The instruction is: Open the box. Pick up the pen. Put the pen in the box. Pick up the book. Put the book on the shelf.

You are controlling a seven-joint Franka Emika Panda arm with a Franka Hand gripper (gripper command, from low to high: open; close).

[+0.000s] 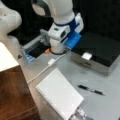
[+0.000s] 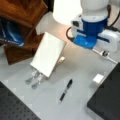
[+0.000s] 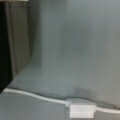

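My body, white and blue

My glossy white rounded arm (image 1: 61, 15) ends in a blue wrist collar (image 2: 91, 30) with a white block.

You see the book (image 2: 48, 53) lying beside the shelf (image 2: 21, 27). The pen (image 2: 66, 90) lies on the table (image 2: 82, 65) between book and closed box (image 2: 106, 100). No gripper shows

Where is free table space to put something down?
Bare table lies below the pen, and between the pen and the book. It is crowded near the box, where the arm and the white cable sit.
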